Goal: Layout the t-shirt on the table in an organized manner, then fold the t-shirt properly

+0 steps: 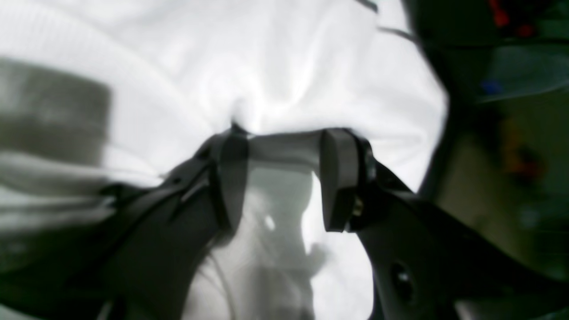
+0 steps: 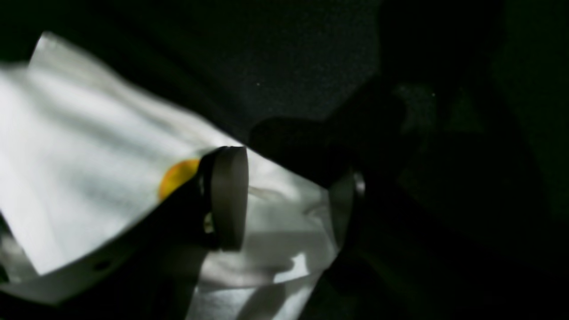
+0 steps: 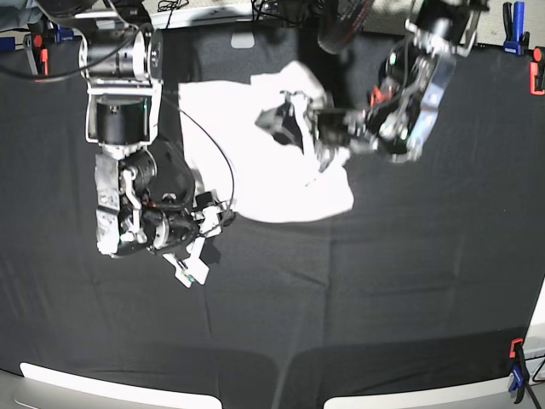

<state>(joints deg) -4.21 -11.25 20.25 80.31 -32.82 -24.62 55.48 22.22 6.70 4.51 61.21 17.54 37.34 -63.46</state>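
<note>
The white t-shirt (image 3: 255, 145) lies rumpled on the black tabletop (image 3: 409, 273), toward 12 o'clock. The left gripper (image 1: 284, 178) is spread over its cloth, fingers (image 1: 338, 178) released. The right gripper (image 2: 284, 195) likewise straddles a hem, unclenched.

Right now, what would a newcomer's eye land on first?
The white cotton t-shirt, crumpled at the upper middle of the black cloth-covered table. The left gripper straddles a bunched fold with its jaws apart; the right gripper sits at the shirt's lower-left edge, jaws also apart.
</note>
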